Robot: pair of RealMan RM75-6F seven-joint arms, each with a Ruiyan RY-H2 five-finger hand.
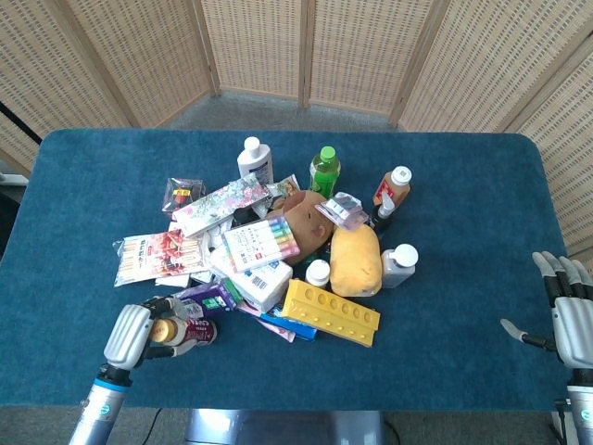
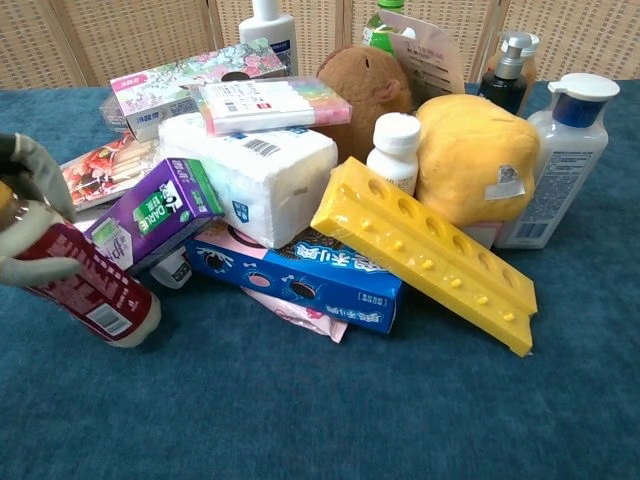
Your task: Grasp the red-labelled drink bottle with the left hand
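The left hand [image 1: 139, 334] grips the tilted red-labelled drink bottle [image 2: 90, 285] at the pile's seven o'clock; the right hand [image 1: 567, 311] lies spread.

Red-labelled drink bottle [image 2: 88, 285]: pale body, gold cap, white label panel near its base. Tilted steeply, base on the surface, front-left of the pile, against a purple carton [image 2: 150, 215].

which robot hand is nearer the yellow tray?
Left. The left robot hand sits at the pile's near-left edge, gripping the bottle; the right robot hand is open at the far right table edge, well off the yellow tray.
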